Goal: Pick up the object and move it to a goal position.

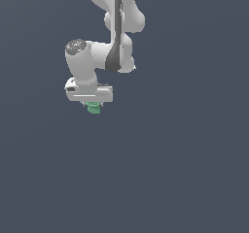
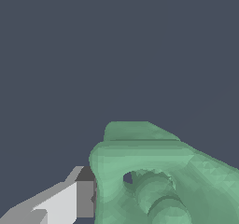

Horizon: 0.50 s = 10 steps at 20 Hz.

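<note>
Green and chunky, the block (image 1: pixel 93 108) is sitting between the fingers of the gripper (image 1: pixel 93 105), which is clamping it from both sides. White arm (image 1: pixel 109 52) links are reaching down from the top of the exterior view, slightly left of centre. Up close in the wrist view, the block (image 2: pixel 158 176) is showing a round hollow, with one grey-tipped finger (image 2: pixel 85 195) pressing against its side.

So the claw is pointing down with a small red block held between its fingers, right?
Not quite: the block is light green, not red. The exterior view shows it tucked under the downward-pointing claw, and the wrist view shows the same green block against one finger.
</note>
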Each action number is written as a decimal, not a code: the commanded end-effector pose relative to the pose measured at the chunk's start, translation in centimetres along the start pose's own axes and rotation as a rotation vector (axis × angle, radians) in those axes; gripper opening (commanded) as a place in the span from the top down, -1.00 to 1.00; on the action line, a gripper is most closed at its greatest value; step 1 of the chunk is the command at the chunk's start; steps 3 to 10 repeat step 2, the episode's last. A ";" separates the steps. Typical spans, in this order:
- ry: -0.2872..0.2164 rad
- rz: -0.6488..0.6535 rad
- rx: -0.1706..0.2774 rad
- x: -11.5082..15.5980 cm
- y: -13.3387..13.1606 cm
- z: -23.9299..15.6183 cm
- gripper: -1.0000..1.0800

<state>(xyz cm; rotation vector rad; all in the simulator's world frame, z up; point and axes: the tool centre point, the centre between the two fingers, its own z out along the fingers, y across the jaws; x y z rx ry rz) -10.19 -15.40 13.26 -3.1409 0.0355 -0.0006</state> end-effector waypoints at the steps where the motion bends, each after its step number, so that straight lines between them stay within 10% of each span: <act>1: 0.000 -0.002 0.000 -0.1 0.2 -0.1 1.00; 10: 0.000 -0.002 0.000 0.0 0.1 -0.1 1.00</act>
